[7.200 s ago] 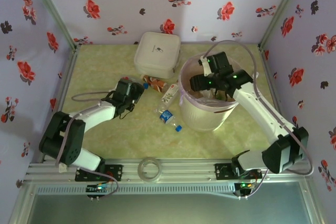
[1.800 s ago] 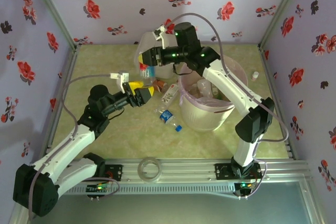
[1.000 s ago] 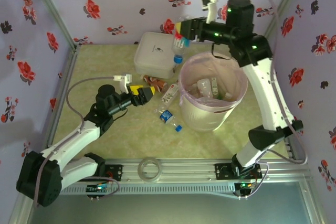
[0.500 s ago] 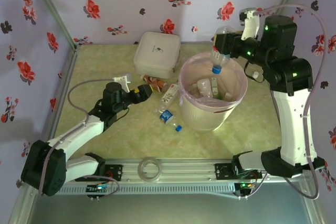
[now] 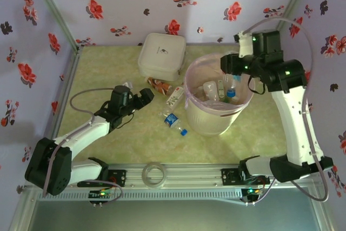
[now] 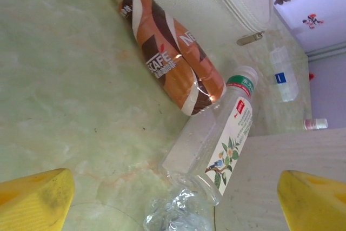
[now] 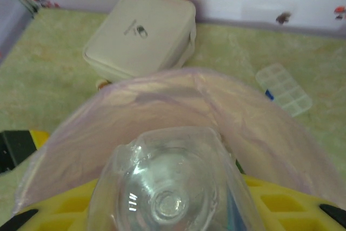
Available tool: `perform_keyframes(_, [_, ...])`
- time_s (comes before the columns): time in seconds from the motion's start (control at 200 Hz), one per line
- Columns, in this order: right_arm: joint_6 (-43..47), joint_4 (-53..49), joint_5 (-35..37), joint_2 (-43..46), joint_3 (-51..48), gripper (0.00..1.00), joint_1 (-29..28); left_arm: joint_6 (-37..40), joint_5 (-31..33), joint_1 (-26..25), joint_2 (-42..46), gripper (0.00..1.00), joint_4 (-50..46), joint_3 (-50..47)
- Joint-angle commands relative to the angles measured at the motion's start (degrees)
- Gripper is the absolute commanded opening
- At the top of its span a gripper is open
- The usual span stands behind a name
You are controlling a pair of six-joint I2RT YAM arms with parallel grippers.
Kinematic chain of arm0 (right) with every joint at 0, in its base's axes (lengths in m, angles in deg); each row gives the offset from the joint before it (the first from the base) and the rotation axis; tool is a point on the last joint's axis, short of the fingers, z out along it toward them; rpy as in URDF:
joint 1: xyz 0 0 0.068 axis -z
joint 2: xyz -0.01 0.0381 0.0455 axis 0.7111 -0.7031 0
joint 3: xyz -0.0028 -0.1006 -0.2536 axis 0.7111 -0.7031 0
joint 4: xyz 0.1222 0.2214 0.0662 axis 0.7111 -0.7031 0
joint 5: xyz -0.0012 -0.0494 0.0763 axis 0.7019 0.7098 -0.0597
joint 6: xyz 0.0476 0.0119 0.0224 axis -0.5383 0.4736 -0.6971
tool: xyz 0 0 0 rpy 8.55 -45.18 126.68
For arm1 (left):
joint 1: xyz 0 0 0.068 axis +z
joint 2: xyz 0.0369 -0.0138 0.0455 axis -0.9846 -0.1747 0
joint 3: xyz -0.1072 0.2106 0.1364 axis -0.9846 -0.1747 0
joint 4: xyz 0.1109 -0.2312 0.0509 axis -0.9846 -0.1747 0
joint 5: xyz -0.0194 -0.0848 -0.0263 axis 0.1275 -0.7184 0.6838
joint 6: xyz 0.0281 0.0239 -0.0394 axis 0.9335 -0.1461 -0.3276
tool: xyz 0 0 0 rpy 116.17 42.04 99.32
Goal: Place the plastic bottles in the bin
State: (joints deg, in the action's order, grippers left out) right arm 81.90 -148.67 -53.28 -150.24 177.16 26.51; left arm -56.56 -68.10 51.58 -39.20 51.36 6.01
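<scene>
Plastic bottle (image 5: 231, 86), clear, blue cap down: clamped in your right gripper (image 5: 230, 73) over the bin (image 5: 208, 121), right of table centre. Release only once it hangs inside the pink liner (image 7: 162, 96). Left gripper (image 5: 145, 97): jaws wide, empty, facing a coffee bottle (image 6: 173, 63); wrist view reads its label, overhead cannot.

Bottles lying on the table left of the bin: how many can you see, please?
3: a brown bottle by the box, a labelled clear bottle beside it, a crushed bottle nearer us. Others may hide behind the bin.
</scene>
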Motion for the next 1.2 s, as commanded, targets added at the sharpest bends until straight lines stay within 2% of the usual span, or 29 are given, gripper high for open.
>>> perform_keyframes(0.0, [0.77, 0.69, 2.51, -1.89, -2.31, 0.41, -3.04, -2.67, 2.50, -0.61, 0.80, 0.97, -1.52, -1.44])
perform_keyframes(0.235, [-1.12, 5.29, 0.27, -5.72, -9.58, 0.41, -5.91, -3.06, 3.16, -1.69, 0.56, 0.97, -1.40, -2.02])
perform_keyframes(0.64, [-3.87, 13.80, -2.62, -8.97, -18.91, 0.44, -5.98, -3.15, 3.20, -2.92, -1.52, 0.97, -0.74, -1.08])
perform_keyframes(0.85, [-5.03, 17.36, -1.48, -9.37, -21.95, 0.55, -5.82, -3.81, 3.24, -3.54, -1.09, 0.97, -0.99, -1.17])
perform_keyframes(1.065, [-4.86, 16.61, -1.00, -8.02, -20.04, 0.64, -5.73, -6.59, 3.54, -5.42, 0.13, 0.99, -2.71, -1.57])
perform_keyframes(1.195, [-3.94, 14.77, 0.04, -6.47, -18.06, 0.68, -5.72, -9.85, 6.73, -7.51, 1.17, 1.00, -5.87, -1.83])
